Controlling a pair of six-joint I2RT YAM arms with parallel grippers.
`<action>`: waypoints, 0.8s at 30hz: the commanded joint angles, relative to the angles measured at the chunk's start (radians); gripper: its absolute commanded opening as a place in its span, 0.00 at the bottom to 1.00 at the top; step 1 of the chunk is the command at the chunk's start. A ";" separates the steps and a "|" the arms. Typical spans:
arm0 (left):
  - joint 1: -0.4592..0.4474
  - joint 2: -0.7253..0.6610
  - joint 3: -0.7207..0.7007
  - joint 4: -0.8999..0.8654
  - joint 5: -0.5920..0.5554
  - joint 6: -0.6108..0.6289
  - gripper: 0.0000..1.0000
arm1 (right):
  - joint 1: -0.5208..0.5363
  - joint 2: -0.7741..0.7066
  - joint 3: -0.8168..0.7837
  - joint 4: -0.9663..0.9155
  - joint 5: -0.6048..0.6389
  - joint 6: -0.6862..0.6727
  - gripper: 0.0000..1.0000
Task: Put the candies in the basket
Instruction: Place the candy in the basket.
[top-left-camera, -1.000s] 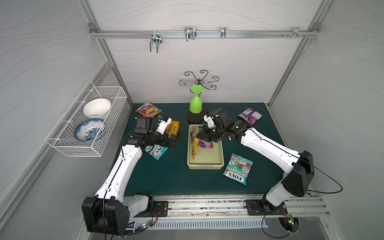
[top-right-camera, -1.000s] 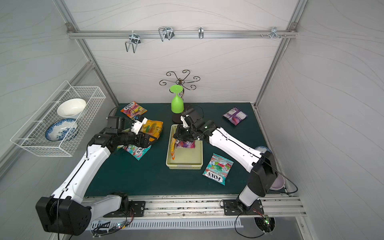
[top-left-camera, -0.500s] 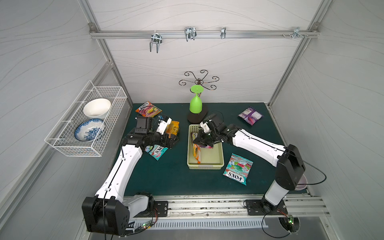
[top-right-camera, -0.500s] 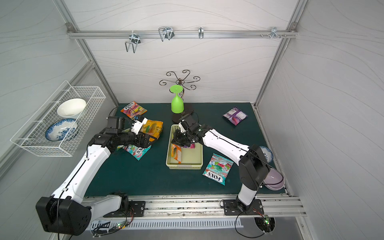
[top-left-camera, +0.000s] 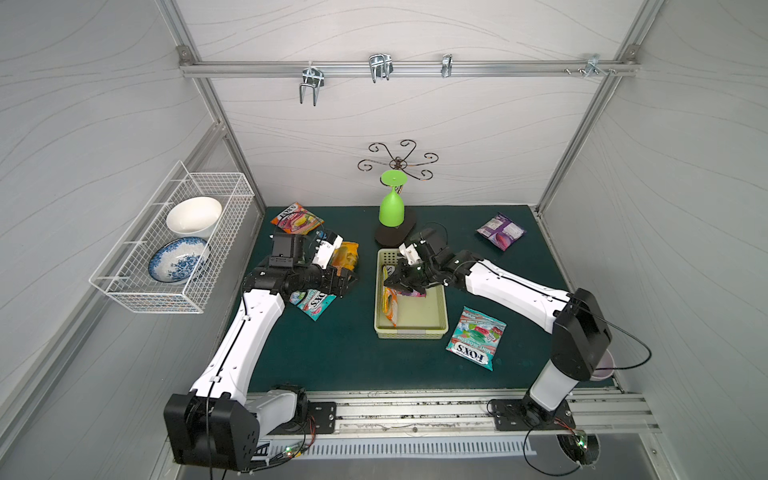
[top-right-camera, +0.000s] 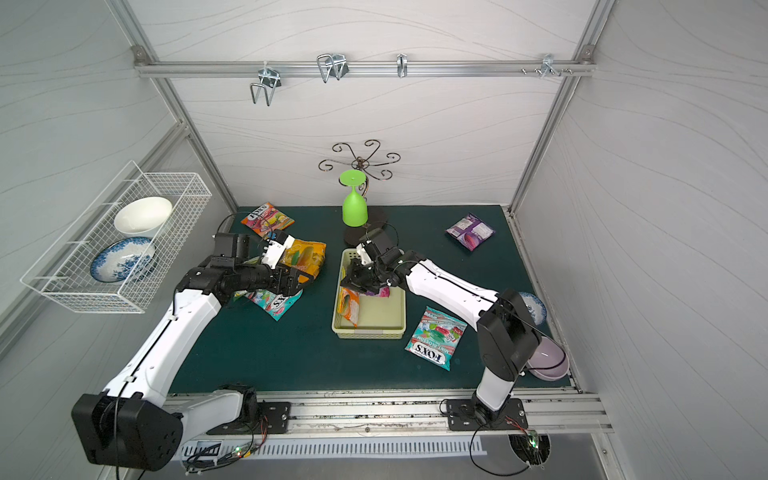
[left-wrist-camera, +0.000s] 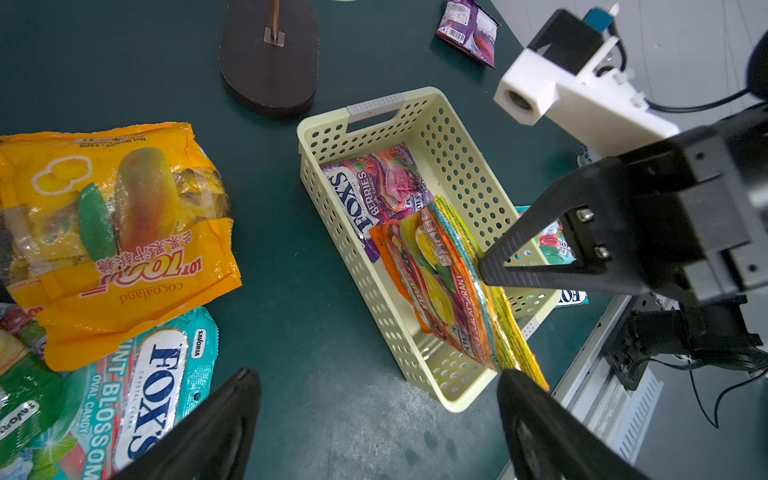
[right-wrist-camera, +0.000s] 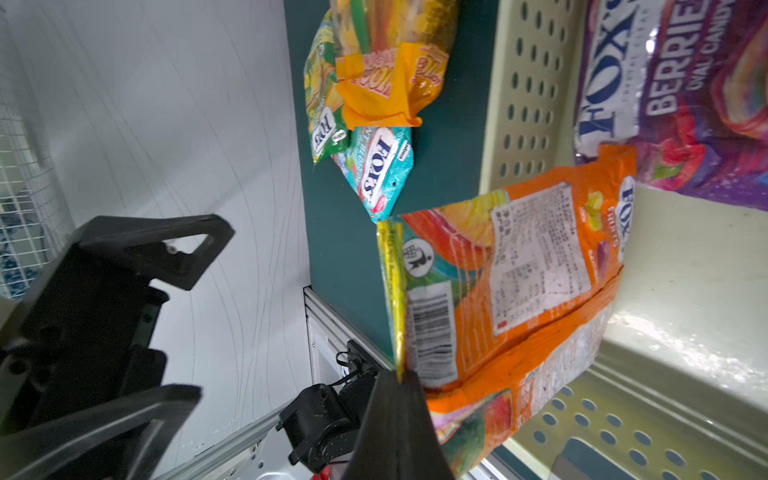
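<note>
Right jaws pinch glossy orange candy bag (left-wrist-camera: 440, 270) inside pale yellow-green perforated plastic basket (left-wrist-camera: 353, 257); left jaws spread.

Pale perforated basket (left-wrist-camera: 451, 141) holds purple bag (left-wrist-camera: 374, 187) lying flat, orange bag (left-wrist-camera: 449, 286) on edge.

basket (top-left-camera: 411, 332) near half: floor free | left wall: orange bag (top-left-camera: 390, 304) on edge | far half: right fingers (top-left-camera: 394, 285) overhead

Orange bag (top-left-camera: 390, 306) deeper in basket (top-left-camera: 412, 331)
</note>
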 joint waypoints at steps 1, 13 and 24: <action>0.004 -0.003 0.011 0.031 0.015 0.003 0.93 | -0.052 -0.057 -0.094 0.003 -0.009 -0.020 0.00; 0.004 0.006 0.010 0.041 0.019 -0.002 0.93 | -0.105 -0.174 -0.153 -0.116 0.059 -0.137 0.00; 0.004 0.005 0.007 0.039 0.022 0.001 0.93 | -0.114 -0.181 -0.144 -0.310 0.170 -0.277 0.00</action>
